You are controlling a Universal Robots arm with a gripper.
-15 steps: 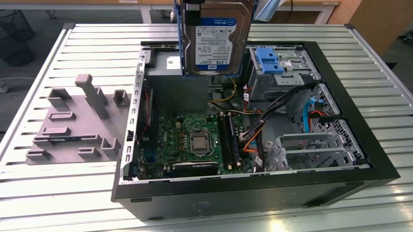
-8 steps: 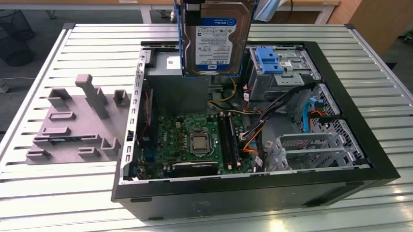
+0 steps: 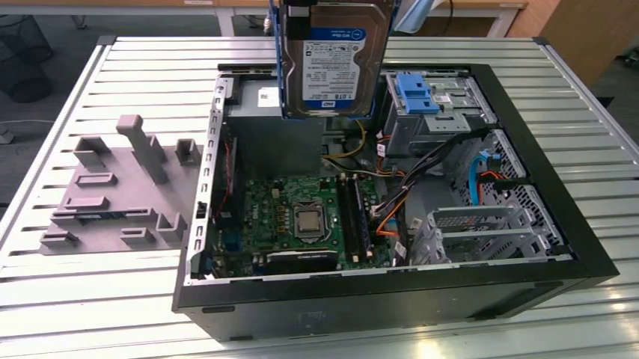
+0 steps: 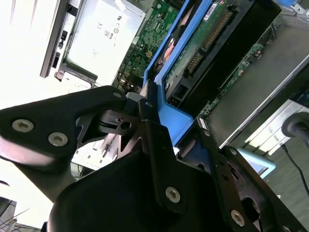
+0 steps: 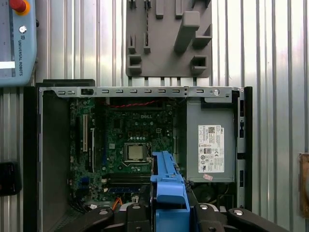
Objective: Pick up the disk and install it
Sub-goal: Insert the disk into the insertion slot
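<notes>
Silver metal with a white-and-blue label, the disk (image 3: pixel 334 58) is framed by a blue carrier bracket (image 5: pixel 169 191) and held upright, label side toward the exterior camera, over the far end of the open computer case (image 3: pixel 399 303). In the exterior view its lower edge sits over the compartment beside the drive cage. Black gripper (image 4: pixel 171 123) – fingers closed narrow on the bracket's end, with the drive's green circuit side showing in the second wrist view. Below it lie a green motherboard (image 3: pixel 289 202) with its central processor and a grey power supply box (image 5: pixel 198 113) with a white sticker. A lone blue bracket (image 3: pixel 417 93) sits in the drive cage, to the exterior view's right of the disk. Outside the case – a grey moulded fixture (image 3: pixel 110 194) on the slatted metal table (image 3: pixel 100 299).
</notes>
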